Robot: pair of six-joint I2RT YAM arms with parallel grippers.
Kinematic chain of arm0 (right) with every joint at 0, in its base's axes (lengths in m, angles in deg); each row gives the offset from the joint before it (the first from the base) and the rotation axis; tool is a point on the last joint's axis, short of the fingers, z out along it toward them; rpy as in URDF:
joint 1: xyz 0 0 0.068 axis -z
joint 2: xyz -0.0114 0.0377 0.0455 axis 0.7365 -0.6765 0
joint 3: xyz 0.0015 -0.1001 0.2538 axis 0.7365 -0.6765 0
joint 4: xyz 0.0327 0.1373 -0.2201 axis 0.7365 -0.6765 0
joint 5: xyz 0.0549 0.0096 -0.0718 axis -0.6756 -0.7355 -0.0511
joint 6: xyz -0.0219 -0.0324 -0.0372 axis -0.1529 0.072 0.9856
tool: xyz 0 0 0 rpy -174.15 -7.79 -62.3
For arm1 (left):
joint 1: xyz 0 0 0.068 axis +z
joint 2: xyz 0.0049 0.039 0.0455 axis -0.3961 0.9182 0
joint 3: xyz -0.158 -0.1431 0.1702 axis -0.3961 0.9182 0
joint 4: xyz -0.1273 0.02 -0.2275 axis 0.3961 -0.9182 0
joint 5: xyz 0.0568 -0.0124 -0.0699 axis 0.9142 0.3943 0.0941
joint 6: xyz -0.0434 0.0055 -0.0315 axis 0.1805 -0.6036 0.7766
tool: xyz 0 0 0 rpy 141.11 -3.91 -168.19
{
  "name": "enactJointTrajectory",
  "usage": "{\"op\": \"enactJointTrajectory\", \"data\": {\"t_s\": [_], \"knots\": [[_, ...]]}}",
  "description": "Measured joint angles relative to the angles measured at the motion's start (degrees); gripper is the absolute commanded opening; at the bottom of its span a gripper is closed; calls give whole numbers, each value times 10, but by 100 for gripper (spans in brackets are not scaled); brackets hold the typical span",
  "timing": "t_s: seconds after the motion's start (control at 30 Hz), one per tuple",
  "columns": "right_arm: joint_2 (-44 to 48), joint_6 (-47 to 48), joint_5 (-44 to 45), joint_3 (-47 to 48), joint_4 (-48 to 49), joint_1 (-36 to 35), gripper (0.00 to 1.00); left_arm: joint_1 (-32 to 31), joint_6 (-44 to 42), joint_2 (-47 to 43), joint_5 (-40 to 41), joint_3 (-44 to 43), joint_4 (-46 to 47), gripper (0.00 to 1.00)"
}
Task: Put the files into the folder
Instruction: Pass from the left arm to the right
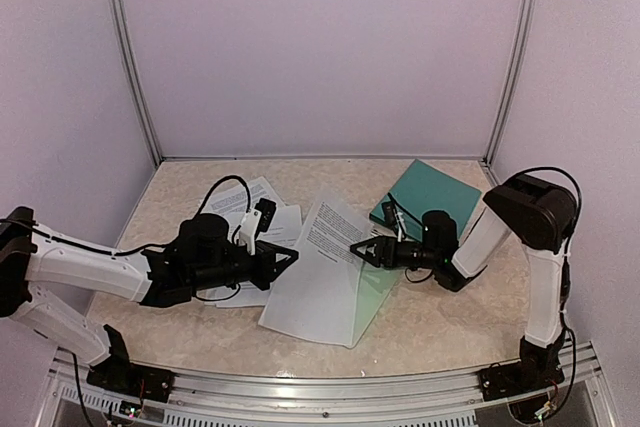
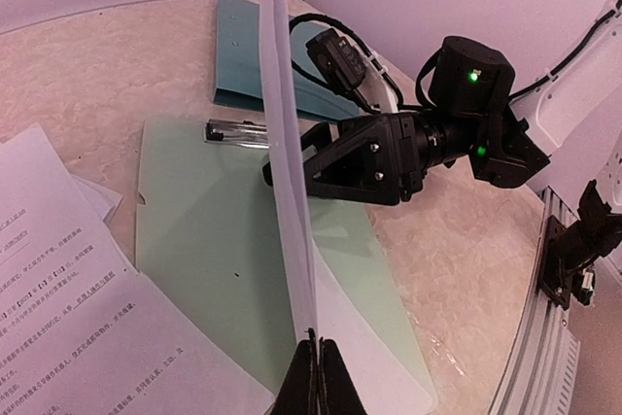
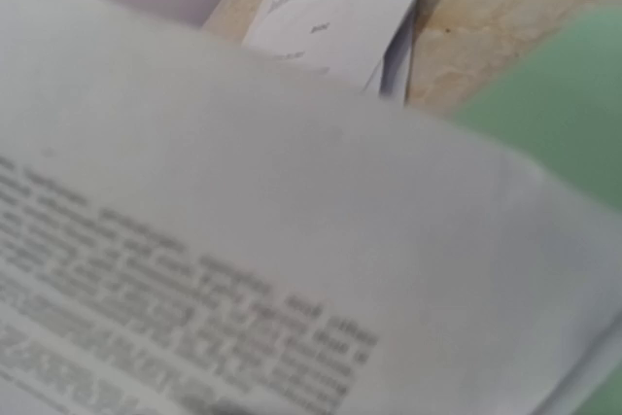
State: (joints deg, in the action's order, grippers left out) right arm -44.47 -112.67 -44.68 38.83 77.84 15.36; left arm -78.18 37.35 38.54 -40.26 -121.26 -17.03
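My left gripper (image 2: pixel 317 352) (image 1: pixel 290 257) is shut on the near edge of one white printed sheet (image 1: pixel 320 267), which it holds up on edge (image 2: pixel 284 143) above the table. My right gripper (image 1: pixel 356 250) stands open on the sheet's far side, its black fingers (image 2: pixel 335 155) spread close to the paper. That sheet fills the right wrist view as a blur (image 3: pixel 243 240), hiding the right fingers there. More files (image 1: pixel 262 209) (image 2: pixel 58 279) lie to the left. The dark teal folder (image 1: pixel 432 195) (image 2: pixel 243 55) lies closed at the back right, behind the right gripper.
A pale mint-green clipboard (image 2: pixel 209 230) (image 1: pixel 378 292) with a silver clip (image 2: pixel 236 131) lies flat under the raised sheet. The marble tabletop (image 1: pixel 440 317) ends in a metal rail (image 1: pixel 330 387) at the near edge. The booth's walls close in the back and sides.
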Motion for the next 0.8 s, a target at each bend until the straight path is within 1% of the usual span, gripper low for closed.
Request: {"op": "enactJointTrajectory", "data": {"t_s": [0.1, 0.2, 0.27, 0.37, 0.7, 0.73, 0.8], "knots": [[-9, -4, -8, 2, 16, 3, 66, 0, 0, 1, 0, 0, 1, 0], [-18, -13, -17, 2, 37, 7, 58, 0, 0, 3, 0, 0, 2, 0], [-25, -22, -23, 1, 49, 9, 52, 0, 0, 5, 0, 0, 2, 0], [-30, -31, -28, -1, 56, 11, 38, 0, 0, 9, 1, 0, 2, 0], [-24, -40, -29, -14, 49, 14, 3, 1, 3, 17, 3, 0, 1, 0], [-20, -38, -29, -17, 46, 15, 0, 2, 3, 18, 3, 0, 1, 0], [-11, -37, -28, -24, 41, 16, 0, 4, 5, 21, 4, 0, 1, 0]]}}
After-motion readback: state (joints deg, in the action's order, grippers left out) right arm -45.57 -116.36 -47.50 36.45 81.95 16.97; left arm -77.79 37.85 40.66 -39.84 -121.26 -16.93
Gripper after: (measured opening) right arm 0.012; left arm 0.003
